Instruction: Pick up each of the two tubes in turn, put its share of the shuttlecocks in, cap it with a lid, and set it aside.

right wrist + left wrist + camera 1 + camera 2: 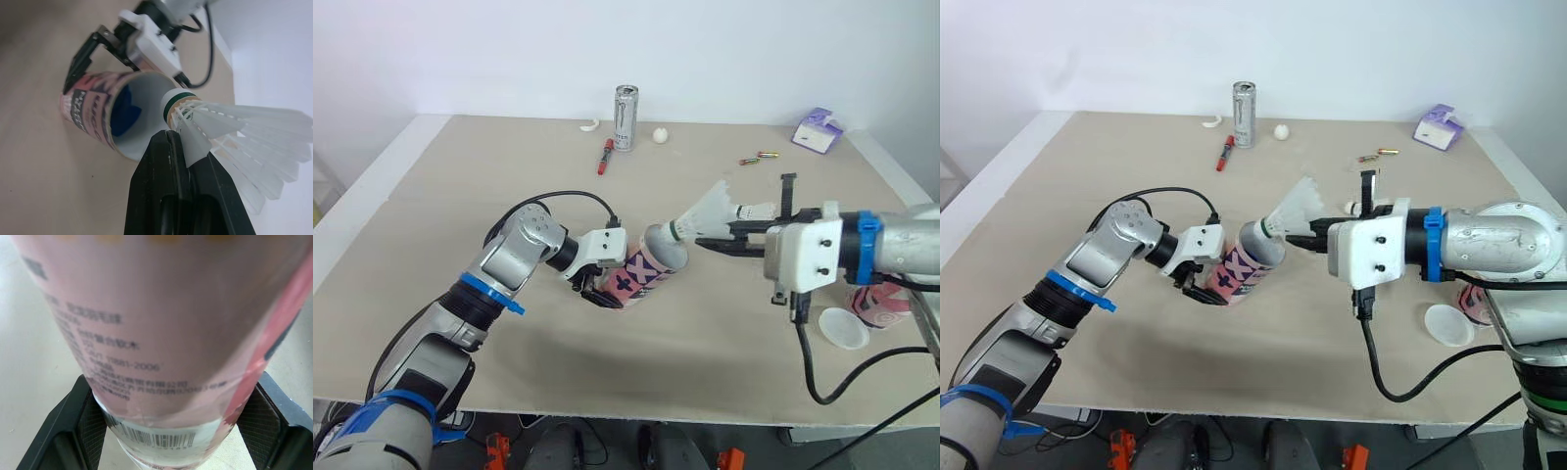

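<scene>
My left gripper (610,281) is shut on a pink patterned tube (644,271), held tilted above the table with its open mouth facing right. In the left wrist view its fingers (73,423) press both sides of the tube (161,333). My right gripper (707,241) is shut on a white shuttlecock (707,213), whose cork tip is at the tube's mouth. In the right wrist view the cork (177,103) sits just at the rim of the tube (93,115). A second pink tube (877,305) stands half hidden behind my right arm, with a white lid (843,329) beside it.
At the back of the table stand a silver can (625,117), a red marker (605,155), a small white ball (660,136), two batteries (759,157) and a purple box (817,130). Something white (756,210) lies behind my right gripper.
</scene>
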Robot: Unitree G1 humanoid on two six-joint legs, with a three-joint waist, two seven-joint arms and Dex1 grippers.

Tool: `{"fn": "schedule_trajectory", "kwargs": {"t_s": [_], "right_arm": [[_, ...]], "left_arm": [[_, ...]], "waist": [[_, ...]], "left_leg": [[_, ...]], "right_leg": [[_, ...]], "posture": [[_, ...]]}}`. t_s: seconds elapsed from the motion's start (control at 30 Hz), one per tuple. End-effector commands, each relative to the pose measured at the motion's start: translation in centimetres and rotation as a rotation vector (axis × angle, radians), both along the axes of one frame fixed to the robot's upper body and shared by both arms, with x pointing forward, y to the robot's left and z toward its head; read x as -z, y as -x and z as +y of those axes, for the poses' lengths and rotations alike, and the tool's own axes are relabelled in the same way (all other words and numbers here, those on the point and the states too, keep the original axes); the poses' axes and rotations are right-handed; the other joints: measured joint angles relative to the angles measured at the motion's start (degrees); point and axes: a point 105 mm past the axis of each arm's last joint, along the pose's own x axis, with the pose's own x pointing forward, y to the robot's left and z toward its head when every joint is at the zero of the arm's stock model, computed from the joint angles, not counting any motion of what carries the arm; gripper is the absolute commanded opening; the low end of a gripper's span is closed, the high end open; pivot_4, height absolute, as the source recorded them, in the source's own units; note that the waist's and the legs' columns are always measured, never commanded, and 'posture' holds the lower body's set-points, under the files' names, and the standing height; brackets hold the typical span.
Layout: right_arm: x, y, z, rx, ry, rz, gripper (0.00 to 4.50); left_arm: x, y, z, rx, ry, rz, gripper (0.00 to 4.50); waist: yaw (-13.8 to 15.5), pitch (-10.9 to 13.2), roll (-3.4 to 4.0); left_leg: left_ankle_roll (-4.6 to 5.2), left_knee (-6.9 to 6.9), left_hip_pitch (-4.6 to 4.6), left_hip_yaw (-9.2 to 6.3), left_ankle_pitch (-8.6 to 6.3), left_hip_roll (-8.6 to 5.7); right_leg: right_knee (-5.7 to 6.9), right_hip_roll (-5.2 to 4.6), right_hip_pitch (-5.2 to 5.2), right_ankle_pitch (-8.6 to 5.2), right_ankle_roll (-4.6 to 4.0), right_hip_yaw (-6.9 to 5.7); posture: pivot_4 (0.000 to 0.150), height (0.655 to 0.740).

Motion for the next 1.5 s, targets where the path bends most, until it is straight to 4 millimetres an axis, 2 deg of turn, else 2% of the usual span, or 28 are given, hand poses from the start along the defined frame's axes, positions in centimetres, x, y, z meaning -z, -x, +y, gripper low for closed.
{"fn": "schedule_trajectory", "kwargs": {"t_s": [0.03, 0.13, 0.17, 0.23, 0.27, 0.3, 0.37, 0.4, 0.43, 0.5, 0.6, 0.73, 0.87, 0.97, 1.03, 1.2, 1.5], "right_arm": [[-0.1, -0.1, 0.5, -0.024, 0.030, -0.042, 0.06], [0.6, -0.2, 0.6, -0.030, 0.052, -0.017, 0.06], [0.7, -0.2, 0.6, -0.032, 0.059, -0.012, 0.54], [0.7, -0.1, 0.7, -0.035, 0.058, -0.009, 1.05], [0.6, -0.1, 0.7, -0.034, 0.053, -0.006, 1.73], [0.5, 0.0, 0.8, -0.035, 0.049, -0.009, 1.94], [0.3, 0.1, 0.8, -0.031, 0.035, 0.005, 2.82], [0.2, 0.2, 0.8, -0.032, 0.028, 0.006, 3.53], [-0.1, 0.2, 0.9, -0.026, -0.012, 0.023, 3.84], [-1.6, 0.0, 0.8, 0.033, -0.211, 0.099, 4.47], [-2.4, -1.1, -0.6, 0.184, -0.438, 0.220, 4.47], [-1.9, -4.8, -6.4, 0.576, -0.843, 0.296, 4.47], [-0.6, -6.8, -10.9, 0.856, -1.055, 0.215, 4.47], [0.6, -7.6, -13.3, 1.028, -1.164, 0.173, 4.47], [1.8, -8.1, -14.8, 1.149, -1.193, 0.141, 4.47], [4.2, -8.8, -16.7, 1.289, -1.180, 0.101, 4.47], [7.7, -9.9, -18.1, 1.362, -1.165, 0.182, 4.47]], "left_arm": [[-0.2, -0.2, -0.1, -0.006, -0.012, -0.018, 3.35], [-0.1, -0.1, 0.0, -0.009, -0.013, -0.015, 3.35], [-0.1, -0.1, 0.1, -0.010, -0.013, -0.014, 3.35], [-0.1, -0.1, 0.2, -0.013, -0.013, -0.013, 3.35], [0.0, -0.1, 0.2, -0.013, -0.014, -0.013, 3.35], [0.0, -0.1, 0.2, -0.015, -0.014, -0.012, 3.35], [0.1, -0.1, 0.2, -0.016, -0.015, -0.012, 3.35], [0.1, -0.1, 0.2, -0.016, -0.015, -0.011, 3.35], [0.1, -0.1, 0.2, -0.016, -0.015, -0.010, 3.35], [0.2, -0.1, 0.2, -0.014, -0.017, -0.010, 3.35], [0.3, -0.1, 0.3, -0.013, -0.021, -0.013, 3.35], [0.3, -0.1, 0.2, -0.008, -0.021, -0.016, 3.35], [0.4, 0.0, 0.1, -0.005, -0.018, -0.015, 3.35], [0.4, 0.0, 0.0, -0.002, -0.018, -0.015, 3.35], [0.5, 0.1, 0.0, 0.001, -0.018, -0.015, 3.35], [0.6, 0.2, -0.2, 0.005, -0.016, -0.010, 3.35], [0.8, 0.5, -0.3, 0.011, -0.014, 0.000, 3.35]], "waist": [[0.1, 0.0, 0.00], [0.1, 0.0, 0.00], [0.1, 0.0, 0.00], [0.0, 0.0, 0.00], [0.0, 0.0, 0.00], [0.0, 0.0, 0.00], [0.0, 0.0, 0.00], [0.0, 0.0, 0.00], [0.0, 0.0, 0.00], [0.0, 0.0, -0.01], [0.1, 0.0, -0.02], [0.0, 0.0, -0.10], [0.0, 0.0, -0.06], [0.0, -0.1, 0.00], [0.0, -0.1, -0.01], [0.0, -0.1, 0.01], [0.0, -0.1, 0.01]], "left_leg": [[0.00, 0.00, -0.01, -0.01, 0.00, 0.00], [0.00, 0.00, -0.03, -0.01, 0.00, -0.02], [0.00, 0.00, -0.04, 0.00, 0.00, -0.03], [0.00, 0.00, -0.03, 0.00, 0.00, -0.03], [0.00, 0.00, -0.04, -0.01, 0.00, -0.03], [0.00, 0.00, -0.03, -0.01, 0.00, -0.03], [0.00, 0.00, -0.03, -0.01, 0.00, -0.02], [0.00, 0.00, -0.02, -0.01, 0.00, -0.01], [0.00, 0.00, -0.02, -0.01, 0.00, 0.00], [0.00, 0.00, -0.02, -0.01, 0.00, 0.01], [-0.03, 0.00, -0.05, -0.06, 0.02, 0.04], [-0.04, 0.02, -0.05, -0.04, 0.02, 0.03], [-0.04, 0.03, -0.06, 0.01, 0.02, 0.01], [-0.03, 0.02, -0.07, 0.00, 0.02, 0.00], [-0.03, 0.02, -0.07, -0.02, 0.02, 0.01], [-0.03, 0.02, -0.07, 0.01, 0.02, -0.02], [-0.02, 0.01, -0.07, 0.00, 0.02, -0.06]], "right_leg": [[0.00, 0.00, 0.00, 0.00, 0.00, -0.01], [0.00, -0.03, 0.00, 0.01, -0.02, -0.01], [0.00, -0.04, 0.00, 0.11, -0.18, -0.01], [0.00, -0.04, 0.00, 0.13, -0.21, -0.01], [0.00, -0.04, -0.01, 0.12, -0.20, -0.01], [0.00, -0.04, -0.01, 0.12, -0.20, -0.02], [0.00, -0.03, -0.01, 0.12, -0.20, -0.02], [0.00, -0.02, -0.01, 0.12, -0.20, -0.02], [0.00, -0.01, -0.01, 0.12, -0.20, -0.02], [0.01, 0.00, -0.01, 0.12, -0.21, -0.02], [0.03, -0.03, 0.00, 0.23, -0.40, -0.06], [0.03, -0.07, 0.00, 0.25, -0.42, -0.05], [0.05, -0.06, -0.04, 0.26, -0.40, -0.01], [0.06, -0.02, -0.05, 0.24, -0.38, 0.00], [0.06, 0.01, -0.05, 0.24, -0.36, 0.00], [0.06, -0.01, -0.05, 0.16, -0.23, 0.05], [0.06, 0.02, -0.04, 0.16, -0.21, 0.13]], "posture": [[0.150, 0.7400], [0.150, 0.7400], [0.150, 0.7400], [0.150, 0.7400], [0.150, 0.7400], [0.150, 0.7400], [0.150, 0.7400], [0.150, 0.7400], [0.150, 0.7400], [0.150, 0.7400], [0.150, 0.7400], [0.150, 0.7400], [0.150, 0.7400], [0.150, 0.7400], [0.150, 0.7400], [0.150, 0.7400], [0.150, 0.7400]]}}
